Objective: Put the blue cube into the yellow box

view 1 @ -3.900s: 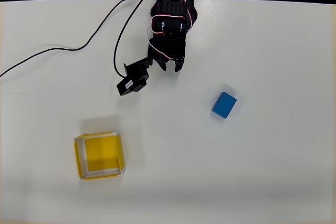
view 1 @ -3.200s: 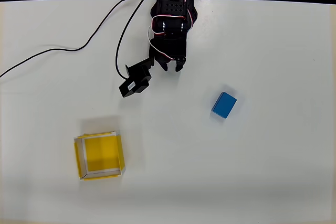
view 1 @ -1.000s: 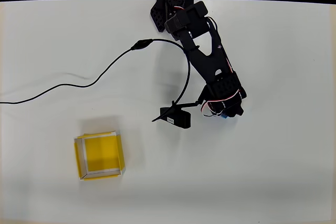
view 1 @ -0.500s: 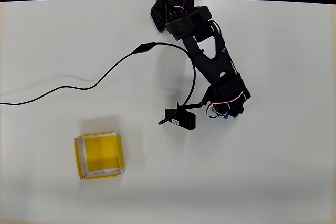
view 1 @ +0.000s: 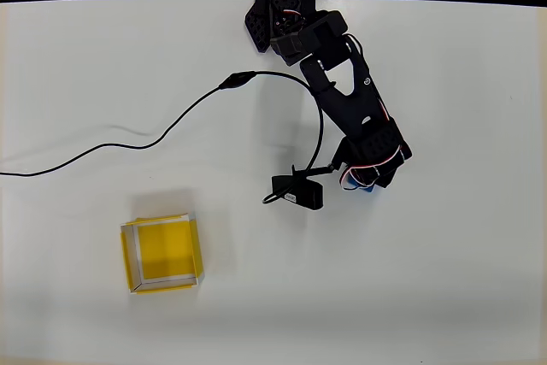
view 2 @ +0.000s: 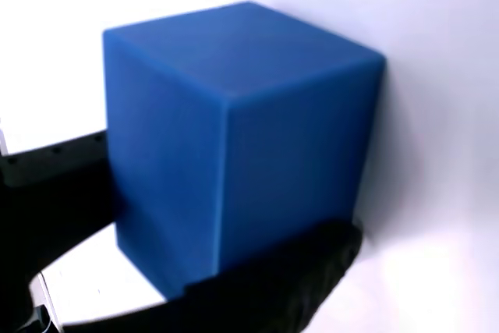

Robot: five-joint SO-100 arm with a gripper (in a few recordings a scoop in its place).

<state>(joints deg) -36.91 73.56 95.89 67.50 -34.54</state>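
The blue cube (view 2: 234,138) looms large in the wrist view, standing on the white table. A black finger (view 2: 54,193) lies along its left face and another black finger (view 2: 288,286) crosses its lower right edge. Whether they press on it is unclear. In the overhead view my gripper (view 1: 367,179) hangs over the cube (view 1: 368,191), of which just a blue sliver peeks out below the wrist. The yellow box (view 1: 161,252) sits far off at the lower left, open-topped with nothing in it.
A small black camera module (view 1: 298,193) hangs on a stalk just left of the gripper. Its black cable (view 1: 171,126) loops across the table to the left edge. The arm's base (view 1: 282,6) stands at the table's top edge.
The arm swung from its folded pose near the base out to the right and down over the blue cube. In the last half second it edged slightly further. Cube and box have stayed put.
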